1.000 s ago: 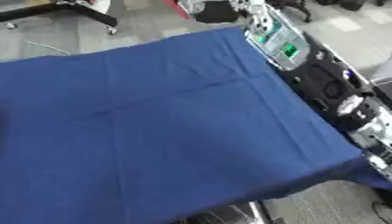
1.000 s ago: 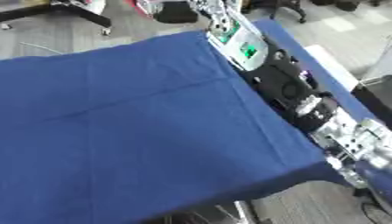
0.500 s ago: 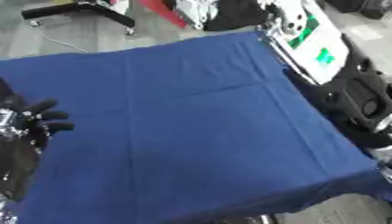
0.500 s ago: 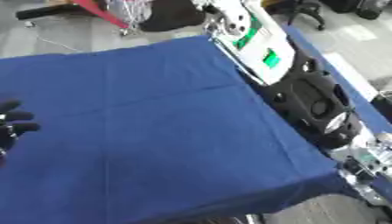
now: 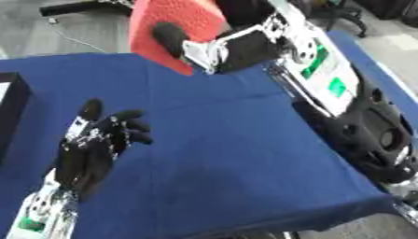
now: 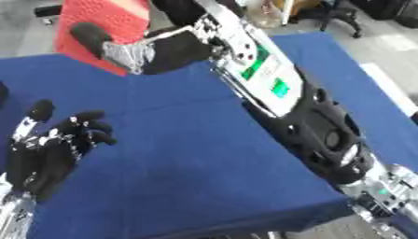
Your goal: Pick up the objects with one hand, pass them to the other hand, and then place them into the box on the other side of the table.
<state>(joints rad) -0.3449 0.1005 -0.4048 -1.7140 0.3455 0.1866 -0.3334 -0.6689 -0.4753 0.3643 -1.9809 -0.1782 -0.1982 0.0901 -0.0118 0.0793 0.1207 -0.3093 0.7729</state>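
Observation:
A thick red textured object point(image 5: 174, 22) is held up above the far edge of the blue table point(image 5: 237, 158). My right hand point(image 5: 237, 46) is shut on it, with the thumb lying across its red face; the right arm runs in from the lower right along the table's right side. My left hand point(image 5: 91, 150) hovers open over the table's near left part, fingers spread and pointing right, nothing in it. It is well apart from the red object. A black box point(image 5: 11, 109) shows at the left edge, mostly cut off.
The right arm point(image 6: 314, 126), black with white and green parts, covers the table's right side. Grey floor, a black stand and a chair base lie beyond the far edge. The table's front edge runs along the bottom.
The camera's view has shifted only a little. My left hand has moved further into view at the lower left. My right hand with the red object now shows at the top.

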